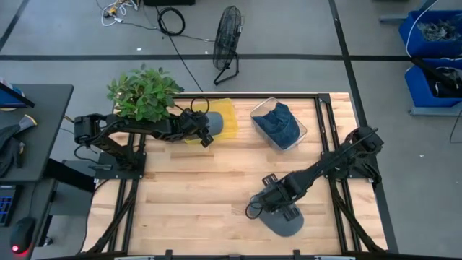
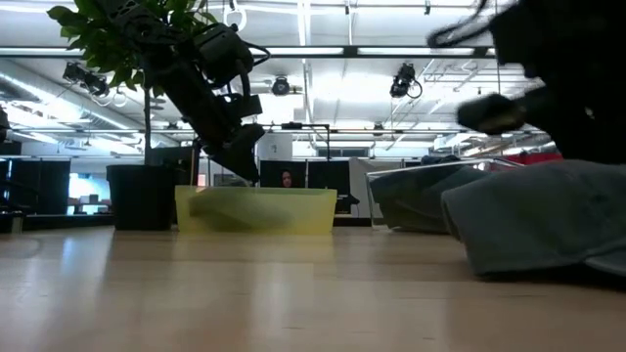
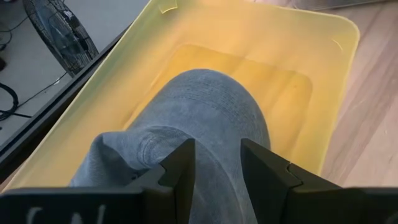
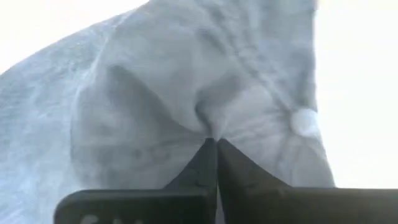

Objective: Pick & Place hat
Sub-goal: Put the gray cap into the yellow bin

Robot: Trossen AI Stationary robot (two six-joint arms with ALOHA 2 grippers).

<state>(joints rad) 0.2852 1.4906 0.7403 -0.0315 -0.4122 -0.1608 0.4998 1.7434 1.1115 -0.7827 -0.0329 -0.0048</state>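
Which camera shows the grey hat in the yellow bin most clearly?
The left wrist view: the grey hat fills the yellow bin, under the left tool. The high view shows only a small part; the low view hides it behind the bin wall.

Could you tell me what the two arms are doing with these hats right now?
The left gripper is over a grey hat in the yellow bin at the table's back, its fingers apart above the fabric. The right gripper is down on a second grey hat lying on the table's front edge, fingers pinched on it. A clear bin nearby holds blue hats.
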